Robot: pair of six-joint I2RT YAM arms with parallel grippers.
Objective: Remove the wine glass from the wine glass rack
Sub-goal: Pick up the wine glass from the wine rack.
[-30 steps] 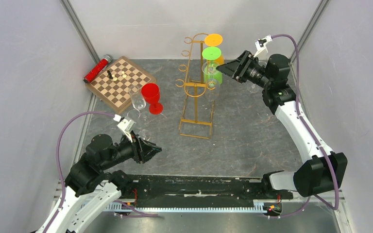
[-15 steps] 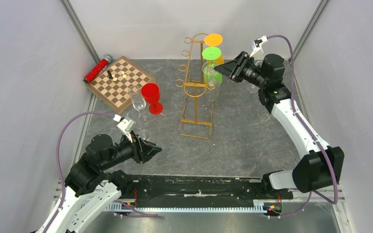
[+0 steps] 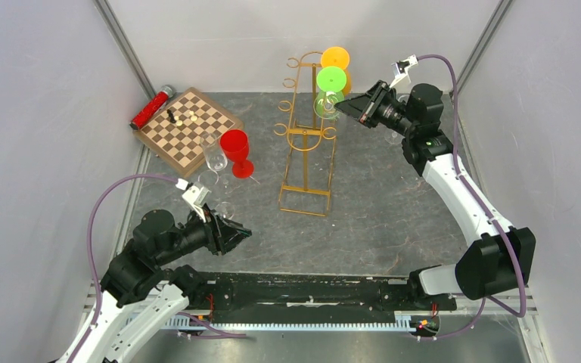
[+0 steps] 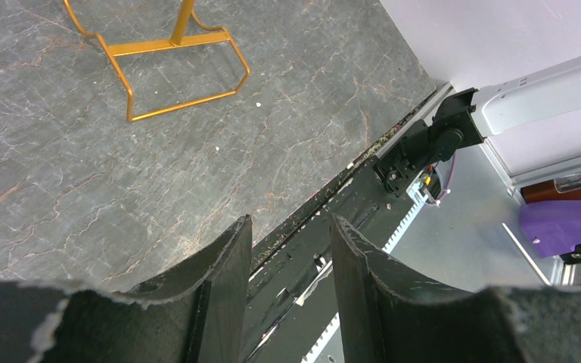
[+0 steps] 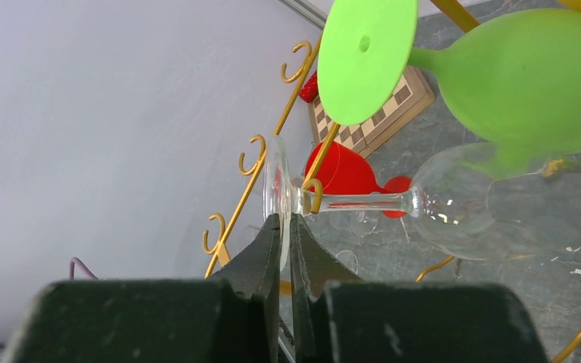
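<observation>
A clear wine glass (image 5: 355, 203) hangs upside down on the gold wine glass rack (image 3: 302, 162), its stem resting in one of the curled hooks (image 5: 314, 193). My right gripper (image 5: 285, 219) is shut on the thin edge of the glass's round foot (image 5: 276, 178), beside the rack's upper right side (image 3: 342, 110). A green glass (image 5: 529, 76) hangs just above, its bowl overlapping the clear bowl. Over the near left table my left gripper (image 4: 291, 227) is open and holds nothing, far from the rack.
An orange glass (image 3: 335, 57) hangs at the rack's top. A red goblet (image 3: 236, 147), clear glasses (image 3: 215, 157), a chessboard (image 3: 189, 128) and a red cylinder (image 3: 151, 107) stand to the rack's left. The rack's wire base (image 4: 174, 72) rests on the grey tabletop.
My right gripper moved in slightly and shut on the clear glass's foot. The glass has swung a little but still hangs on the rack. The left arm stayed still.
</observation>
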